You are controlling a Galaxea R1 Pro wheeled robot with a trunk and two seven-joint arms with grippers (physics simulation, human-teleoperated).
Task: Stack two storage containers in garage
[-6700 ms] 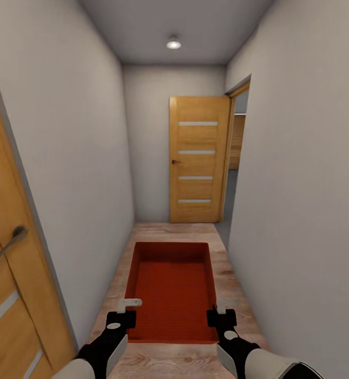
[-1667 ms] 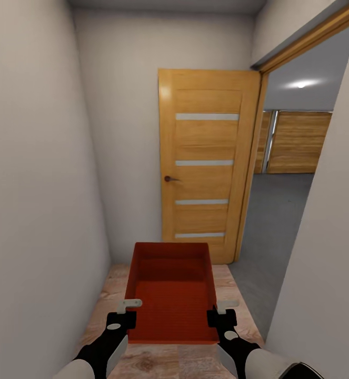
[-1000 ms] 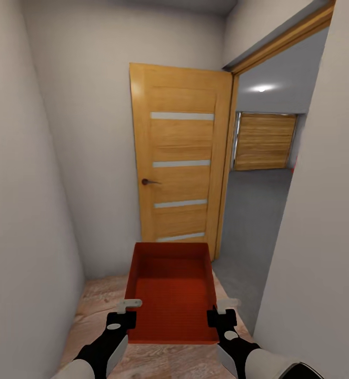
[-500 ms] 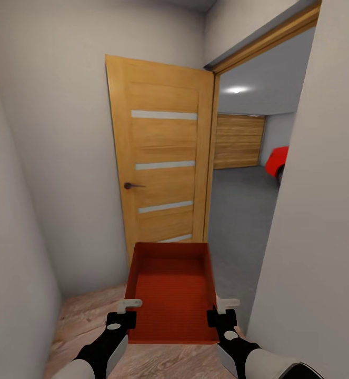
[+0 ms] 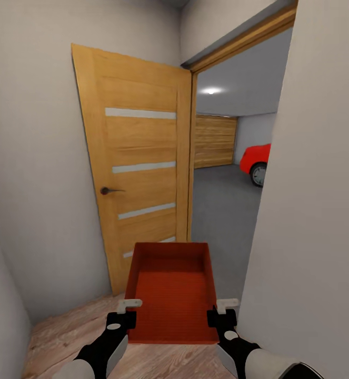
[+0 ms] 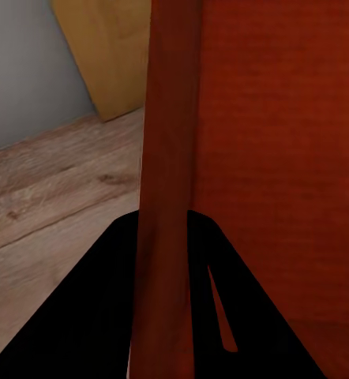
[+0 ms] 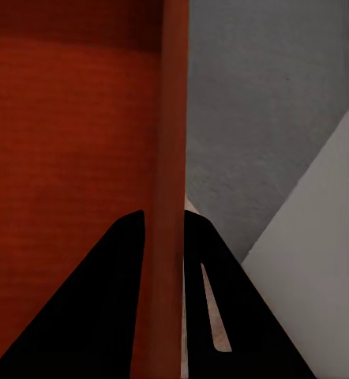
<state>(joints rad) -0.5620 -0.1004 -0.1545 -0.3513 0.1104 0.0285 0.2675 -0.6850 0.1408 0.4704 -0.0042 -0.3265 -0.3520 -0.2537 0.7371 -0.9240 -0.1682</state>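
Plank flooring (image 5: 69,337) lies under us at the left of the head view, and beside it a wooden door (image 5: 137,173) stands swung open against the hallway wall. Our left gripper (image 5: 126,310) has its jaws closed down on the left wall of the bin (image 5: 170,287), and the left wrist view confirms it: the thin red wall (image 6: 168,181) runs straight between the two dark fingers with no gap to either side. We hold the bin level in front of us, off the floor, empty, its far end pointing toward the doorway. Our right gripper (image 5: 222,310) grips the opposite wall the same way, the jaws pinched on the rim (image 7: 168,181) in the right wrist view. Past the door frame we see the grey garage floor (image 5: 221,210), a wooden garage door at the back, and part of a red car (image 5: 257,160) at the right. A white wall (image 5: 316,210) stands close on our right. We judge this as the carrying step, with the bin not yet inside the garage. Next we need to turn a little more to the right and roll through the opening, keeping clear of the frame, then lower the bin onto the grey floor.
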